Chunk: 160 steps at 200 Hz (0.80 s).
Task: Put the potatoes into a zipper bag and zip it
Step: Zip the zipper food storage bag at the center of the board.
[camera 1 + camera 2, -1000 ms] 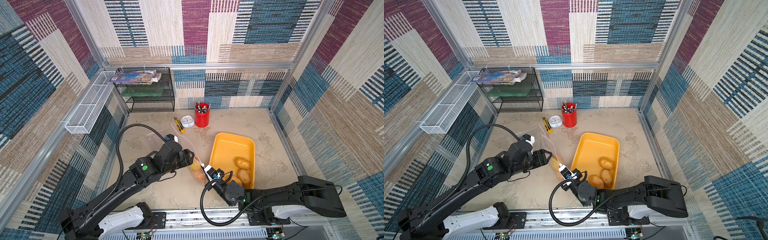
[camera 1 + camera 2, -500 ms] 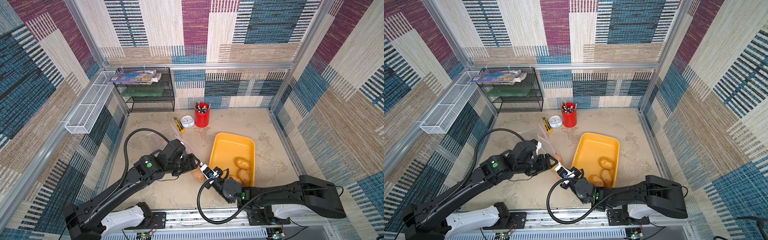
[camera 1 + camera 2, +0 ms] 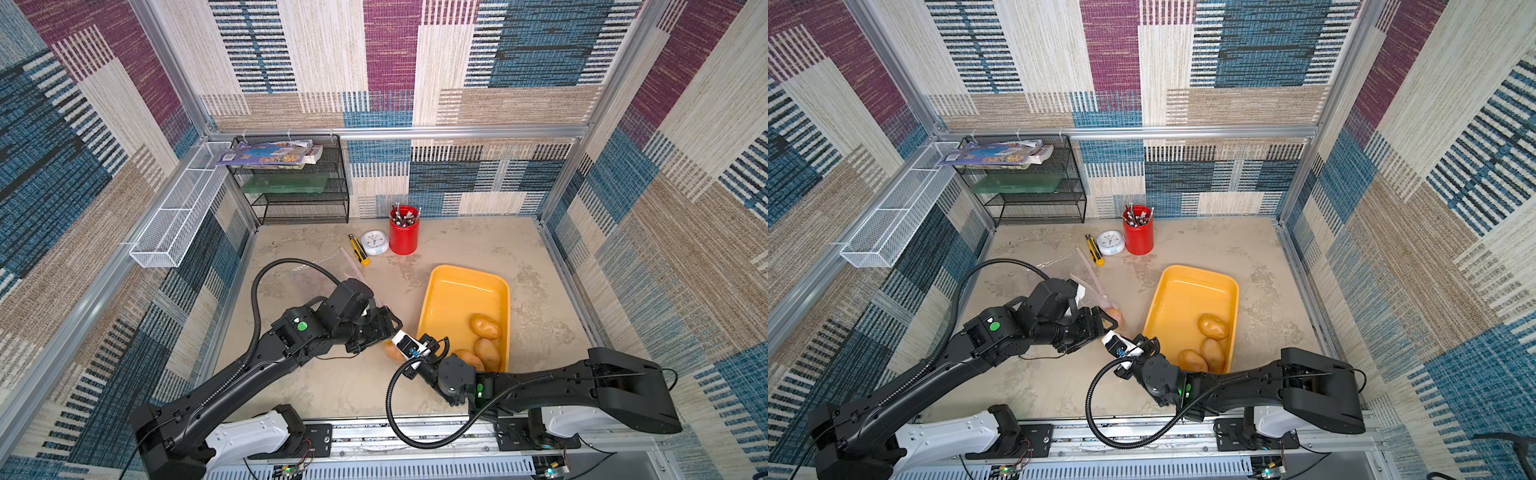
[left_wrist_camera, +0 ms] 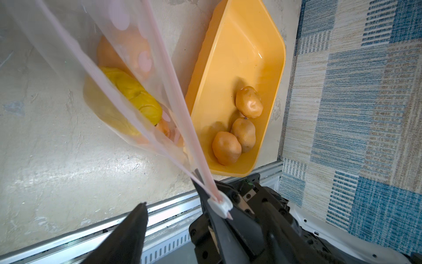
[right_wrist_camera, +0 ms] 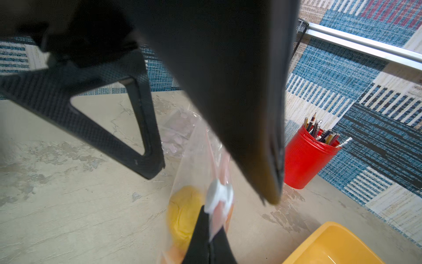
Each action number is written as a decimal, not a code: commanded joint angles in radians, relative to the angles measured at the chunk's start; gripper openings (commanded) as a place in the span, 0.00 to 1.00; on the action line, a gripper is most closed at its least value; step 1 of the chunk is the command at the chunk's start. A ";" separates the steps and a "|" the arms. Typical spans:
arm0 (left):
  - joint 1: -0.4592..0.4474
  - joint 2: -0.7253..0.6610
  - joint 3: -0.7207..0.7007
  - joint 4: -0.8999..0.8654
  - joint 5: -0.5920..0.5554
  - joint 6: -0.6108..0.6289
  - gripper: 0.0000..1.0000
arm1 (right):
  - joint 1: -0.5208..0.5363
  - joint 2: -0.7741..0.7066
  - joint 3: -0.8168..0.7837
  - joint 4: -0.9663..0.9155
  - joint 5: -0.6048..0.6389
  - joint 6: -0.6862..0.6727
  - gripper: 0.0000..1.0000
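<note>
**While three potatoes wait in the tray, the bag hangs by its zip end**

Though the bag (image 4: 127,57) holds a yellow potato (image 4: 134,93) and at least one orange one, three potatoes (image 3: 485,326) lie in the tray (image 3: 465,282). This looks like zipping, not filling. At the slider (image 4: 220,204), the right gripper (image 5: 209,219) is clamped on the bag's zip end, lifting that corner while the load seems to rest on the table (image 3: 332,386). The left gripper (image 3: 388,326) has its jaws apart, either side of the zip strip, gripping nothing. Next, the left likely must pinch the zip strips near the slider so that the bag can be zipped.
</note>
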 commanded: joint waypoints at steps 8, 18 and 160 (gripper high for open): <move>0.000 0.034 0.010 0.019 0.016 -0.003 0.74 | 0.005 -0.004 0.004 0.005 -0.019 0.000 0.00; 0.000 0.050 0.021 0.010 0.001 -0.003 0.73 | 0.007 -0.008 0.003 0.002 -0.019 0.000 0.00; 0.008 0.067 0.046 -0.066 -0.044 0.006 0.33 | 0.003 -0.033 -0.010 0.003 -0.001 0.004 0.00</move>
